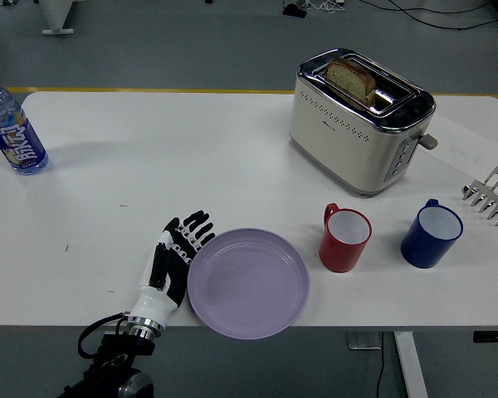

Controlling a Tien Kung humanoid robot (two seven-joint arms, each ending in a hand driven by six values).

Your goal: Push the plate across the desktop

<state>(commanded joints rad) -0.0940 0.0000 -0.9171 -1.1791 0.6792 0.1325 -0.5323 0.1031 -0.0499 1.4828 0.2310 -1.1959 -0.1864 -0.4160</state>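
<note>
Left hand (176,259) lies flat on white table (191,157) near front edge, fingers slightly bent and spread, gripping nothing, its side against left rim of lilac plate (248,283). Plate sits at front edge, about at centre, its near rim at or just past table lip. Judged step: mid-push, sliding plate rightward. Red mug (344,239) stands just right of plate, blue mug (431,235) beyond. Next move calls for steady sideways pressure, steering plate away from front edge and short of red mug. Right hand out of view.
</note>
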